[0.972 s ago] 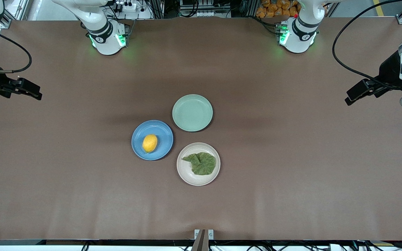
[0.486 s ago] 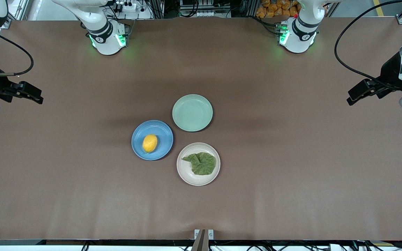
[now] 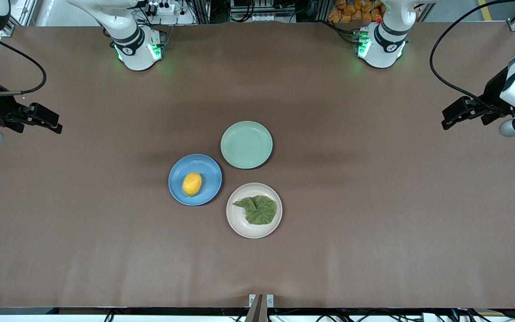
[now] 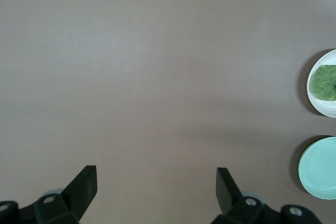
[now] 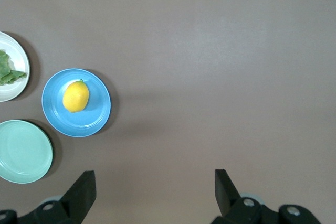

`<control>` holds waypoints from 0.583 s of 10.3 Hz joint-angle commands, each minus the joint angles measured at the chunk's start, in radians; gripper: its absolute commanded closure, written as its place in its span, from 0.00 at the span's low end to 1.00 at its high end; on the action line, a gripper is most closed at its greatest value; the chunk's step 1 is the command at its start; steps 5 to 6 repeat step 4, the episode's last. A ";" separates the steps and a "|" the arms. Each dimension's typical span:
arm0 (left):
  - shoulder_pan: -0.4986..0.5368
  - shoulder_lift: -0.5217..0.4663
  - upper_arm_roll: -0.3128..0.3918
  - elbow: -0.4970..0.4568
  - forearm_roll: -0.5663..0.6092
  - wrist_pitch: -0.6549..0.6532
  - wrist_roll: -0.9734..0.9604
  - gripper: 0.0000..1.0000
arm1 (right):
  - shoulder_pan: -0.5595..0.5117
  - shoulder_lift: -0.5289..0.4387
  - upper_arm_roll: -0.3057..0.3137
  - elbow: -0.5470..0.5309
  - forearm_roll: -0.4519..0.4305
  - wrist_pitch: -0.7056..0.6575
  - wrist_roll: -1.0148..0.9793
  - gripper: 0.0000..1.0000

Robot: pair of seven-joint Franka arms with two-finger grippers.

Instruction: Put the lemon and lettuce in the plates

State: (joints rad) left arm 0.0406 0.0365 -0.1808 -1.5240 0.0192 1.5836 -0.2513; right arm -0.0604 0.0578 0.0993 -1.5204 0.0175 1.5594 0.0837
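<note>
While both arms hang out at the edges of the front view, the middle of the brown table point(image 3: 373, 223) holds three round plates set close together. At centre left sits the blue plate point(image 3: 208, 190) with the lemon point(image 3: 192, 184) resting on it. Just lower and toward the centre is the beige plate point(image 3: 239, 223), and the lettuce point(image 3: 258, 209) lies flat inside it. Above these two, at the centre of the frame, the pale green plate point(image 3: 246, 144) holds nothing.

At the middle of the frame's left edge, the right end effector point(image 3: 45, 120) hangs over bare table with its fingers spread apart and nothing between them. At the middle of the right edge, the left end effector point(image 3: 452, 120) hangs over bare table the same way, open and carrying nothing. Both arms appear to be waiting.

Judging by how things lie, the task looks complete: fruit and leaf each rest in a plate.

If either had to be lifted again, the lemon would likely feel firm, light and a little slick. Its rounded sides could roll, so a grip across the narrow middle seems safest. The lettuce looks thin, limp and easily torn. A gentle pinch at a raised crinkle near its edge seems wiser than a push flat against the plate.
</note>
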 commanded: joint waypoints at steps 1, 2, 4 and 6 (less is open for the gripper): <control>0.001 -0.001 -0.013 0.004 0.042 -0.024 0.030 0.00 | 0.002 0.001 -0.004 0.016 0.007 -0.013 -0.002 0.00; 0.005 -0.001 -0.013 0.005 0.041 -0.024 0.032 0.00 | 0.001 0.001 -0.006 0.017 0.006 -0.016 -0.005 0.00; 0.007 -0.003 -0.013 0.015 0.041 -0.024 0.030 0.00 | -0.002 0.007 -0.010 0.043 0.006 -0.059 -0.007 0.00; 0.007 -0.003 -0.013 0.015 0.041 -0.024 0.030 0.00 | -0.002 0.007 -0.010 0.043 0.006 -0.059 -0.007 0.00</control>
